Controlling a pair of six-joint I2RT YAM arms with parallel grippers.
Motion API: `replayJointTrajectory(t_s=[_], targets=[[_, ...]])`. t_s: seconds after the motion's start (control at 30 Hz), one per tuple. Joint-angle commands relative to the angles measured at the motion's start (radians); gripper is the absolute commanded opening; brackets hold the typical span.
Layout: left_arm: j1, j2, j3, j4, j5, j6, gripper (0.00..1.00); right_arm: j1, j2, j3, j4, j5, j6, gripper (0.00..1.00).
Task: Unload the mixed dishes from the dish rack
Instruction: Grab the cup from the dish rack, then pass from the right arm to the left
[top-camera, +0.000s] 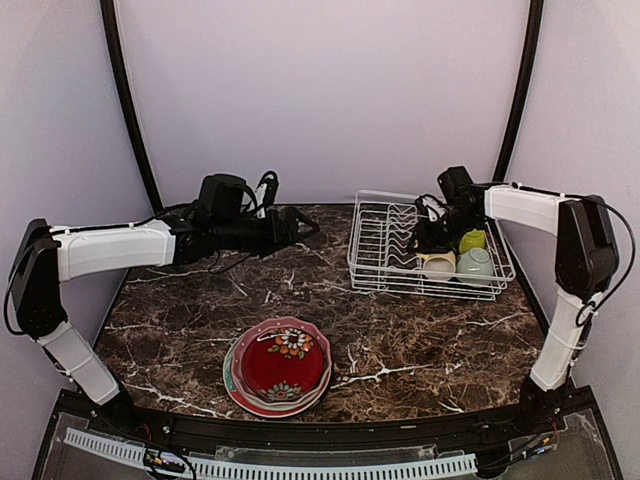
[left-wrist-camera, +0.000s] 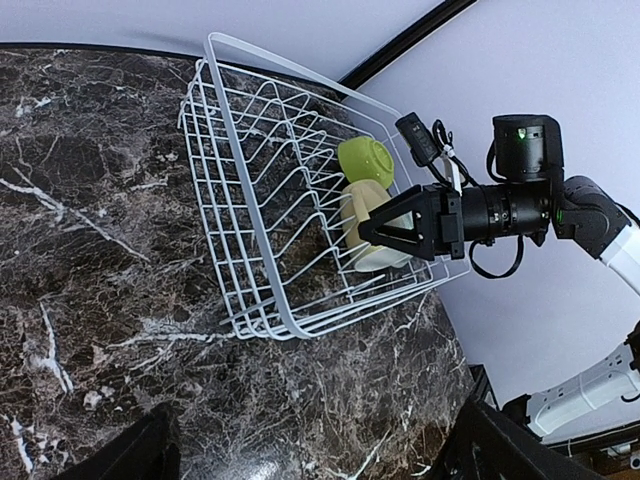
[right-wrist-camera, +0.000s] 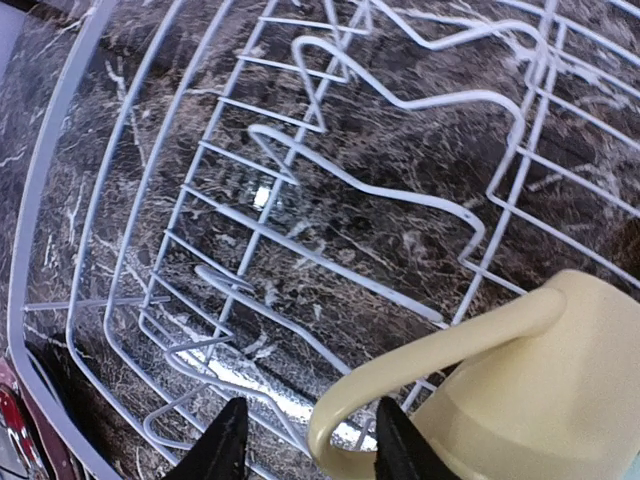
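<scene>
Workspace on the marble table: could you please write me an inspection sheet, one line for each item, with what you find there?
Surface: dark veined marble table, no spills seen.
Job's things: plates stacked on the table at the front; dish rack at the back right holds the pale yellow mug, lime-green bowl and pale blue cup.
Clutter: nothing seen.
Grippers: left gripper open and empty above the table; right gripper closing inside the rack, one finger on each side of the mug's handle.
Cables: black cables looped at the left wrist.
Surroundings: pale walls, black poles.
</scene>
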Motion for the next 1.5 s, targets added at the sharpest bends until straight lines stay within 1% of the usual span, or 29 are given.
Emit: replayJointTrajectory(t_s=[0.0,0.13,0.17,0.3,0.53,0.67,0.83,1.0,1.1,1.13,1.33,1.47], targets=[[-0.003,-0.049,0.011,-0.045,-0.021,0.039,0.95,0.018,0.049,0.020,0.011,0.109,-0.019,0.38],[-0.002,-0.050,0.003,-0.041,-0.024,0.033,0.96,0.024,0.045,-0.001,0.051,0.159,-0.029,0.38],[-0.002,-0.050,0.002,-0.040,-0.023,0.032,0.96,0.024,0.045,0.000,0.052,0.166,-0.033,0.36],[-0.003,-0.049,0.008,-0.039,-0.023,0.033,0.96,0.024,0.031,-0.001,0.043,0.168,-0.045,0.19],[-0.003,-0.049,0.011,-0.047,-0.028,0.030,0.96,0.021,-0.071,-0.010,0.039,0.169,-0.026,0.00],[-0.003,-0.057,0.011,-0.059,-0.035,0.031,0.96,0.004,-0.133,-0.019,0.059,0.126,-0.007,0.00],[-0.003,-0.074,0.008,-0.073,-0.043,0.037,0.96,-0.060,-0.222,-0.081,0.150,0.015,0.056,0.00],[-0.002,-0.093,0.009,-0.106,-0.059,0.074,0.96,-0.126,-0.336,-0.189,0.342,-0.129,0.192,0.00],[-0.002,-0.098,0.011,-0.114,-0.057,0.098,0.96,-0.153,-0.365,-0.223,0.447,-0.200,0.316,0.00],[-0.001,-0.097,0.012,-0.109,-0.052,0.107,0.96,-0.157,-0.370,-0.234,0.486,-0.221,0.383,0.00],[-0.003,-0.078,0.007,-0.038,-0.020,0.150,0.96,-0.159,-0.381,-0.295,0.764,-0.312,0.705,0.00],[-0.015,-0.053,-0.003,0.071,-0.016,0.215,0.96,-0.128,-0.365,-0.278,0.839,-0.321,0.837,0.00]])
